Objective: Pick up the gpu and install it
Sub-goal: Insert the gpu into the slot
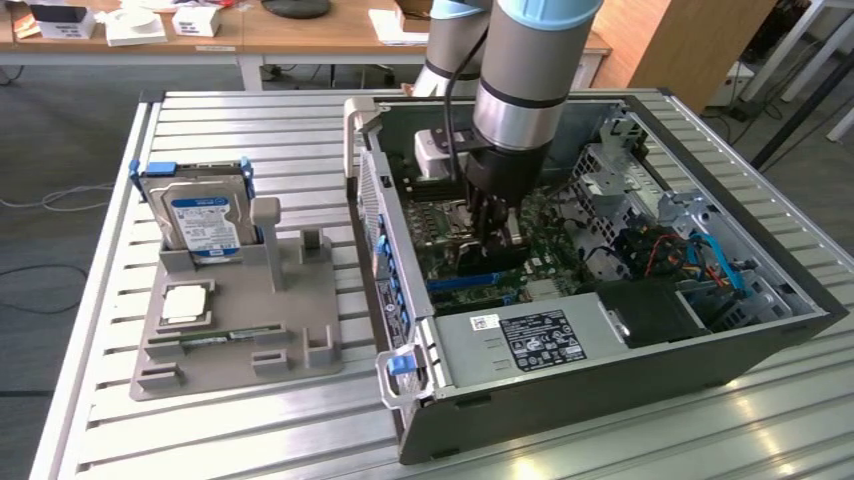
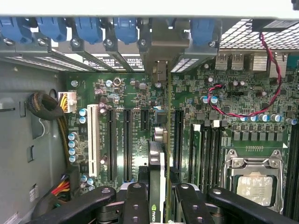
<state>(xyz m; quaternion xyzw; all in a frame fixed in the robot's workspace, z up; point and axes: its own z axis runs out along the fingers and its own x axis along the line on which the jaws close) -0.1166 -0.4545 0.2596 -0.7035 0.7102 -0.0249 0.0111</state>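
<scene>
I see the gpu point(image 2: 158, 163) standing on its long edge inside the computer case point(image 1: 641, 385), clamped between the two fingers of the gripper point(image 2: 161, 189). From the wrist it shows edge-on: a slim green board edge, a dark body beside it and a small green logo near the fingers. It runs straight towards the case's rear wall, over the motherboard point(image 2: 121, 93), parallel to the long black slots point(image 2: 126, 140). Whether it is seated in one I cannot tell.
</scene>
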